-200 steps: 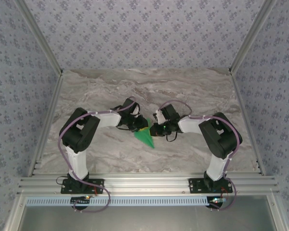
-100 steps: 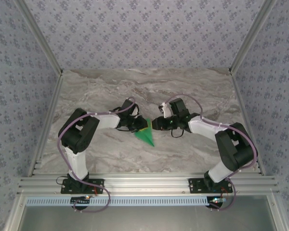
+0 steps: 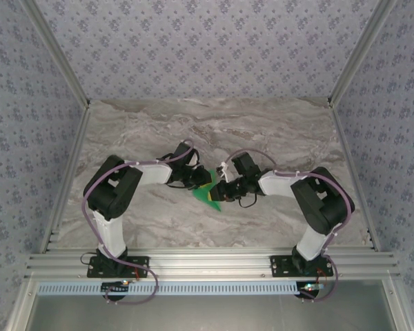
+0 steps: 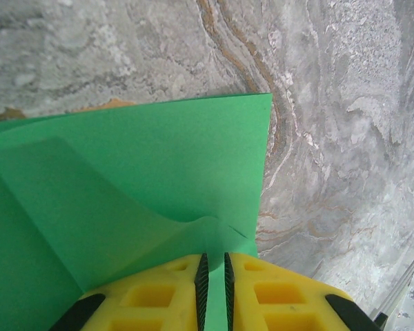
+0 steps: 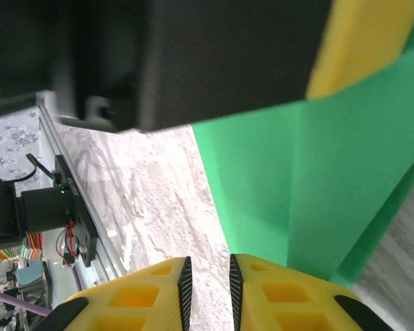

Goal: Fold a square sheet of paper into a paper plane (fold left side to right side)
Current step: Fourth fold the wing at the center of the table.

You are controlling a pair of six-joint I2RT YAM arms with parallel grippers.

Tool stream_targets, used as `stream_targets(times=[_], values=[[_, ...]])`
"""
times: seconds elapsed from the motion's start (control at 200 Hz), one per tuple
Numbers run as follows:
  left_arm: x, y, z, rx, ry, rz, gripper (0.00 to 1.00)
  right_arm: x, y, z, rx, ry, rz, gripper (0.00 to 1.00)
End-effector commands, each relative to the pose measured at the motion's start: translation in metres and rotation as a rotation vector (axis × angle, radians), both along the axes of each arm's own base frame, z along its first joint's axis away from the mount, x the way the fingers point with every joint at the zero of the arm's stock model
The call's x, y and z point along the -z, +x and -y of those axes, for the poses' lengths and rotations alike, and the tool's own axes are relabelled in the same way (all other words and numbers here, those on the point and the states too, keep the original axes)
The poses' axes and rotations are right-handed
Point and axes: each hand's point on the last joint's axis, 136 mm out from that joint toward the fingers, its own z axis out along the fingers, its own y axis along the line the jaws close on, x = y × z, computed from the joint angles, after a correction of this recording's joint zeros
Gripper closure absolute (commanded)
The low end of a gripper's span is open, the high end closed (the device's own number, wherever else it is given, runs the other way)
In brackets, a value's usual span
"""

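Note:
The green sheet of paper [image 3: 211, 196] lies mid-table, folded into a pointed wedge like a paper plane, tip toward the near edge. My left gripper [image 3: 202, 182] sits at its far left corner. In the left wrist view that gripper [image 4: 214, 286] is slightly open over the paper [image 4: 159, 165], with green between the pads. My right gripper [image 3: 223, 189] is at the paper's right edge. Its jaws [image 5: 207, 283] stand slightly open with bare marble between them, and the paper [image 5: 317, 179] runs just beside the right pad. The left gripper's yellow finger [image 5: 359, 41] hangs over the paper.
The marble table [image 3: 276, 131] extends free behind and to both sides of the arms. Aluminium frame rails [image 3: 207, 262] border the near edge and the sides, and patterned walls close the space. The near rail with an arm base [image 5: 48, 207] lies left of the right gripper.
The right gripper shifted a little to the right beside the paper, its elbow swinging out, then came back to the paper's right edge. The left gripper stayed in place.

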Motion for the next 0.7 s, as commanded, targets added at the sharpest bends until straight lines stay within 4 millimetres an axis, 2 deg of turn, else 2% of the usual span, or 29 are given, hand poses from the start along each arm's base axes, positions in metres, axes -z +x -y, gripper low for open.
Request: stream_targets(times=[0.0,0.695], values=[[0.04,-0.031,-0.032,-0.013,0.163,-0.115,0.83,0.015,-0.014,0.003,-0.027,-0.051,-0.039,0.77],[0.041,-0.03,-0.034,-0.013,0.167,-0.115,0.83,0.045,-0.037,0.018,-0.057,-0.203,-0.075,0.78]])
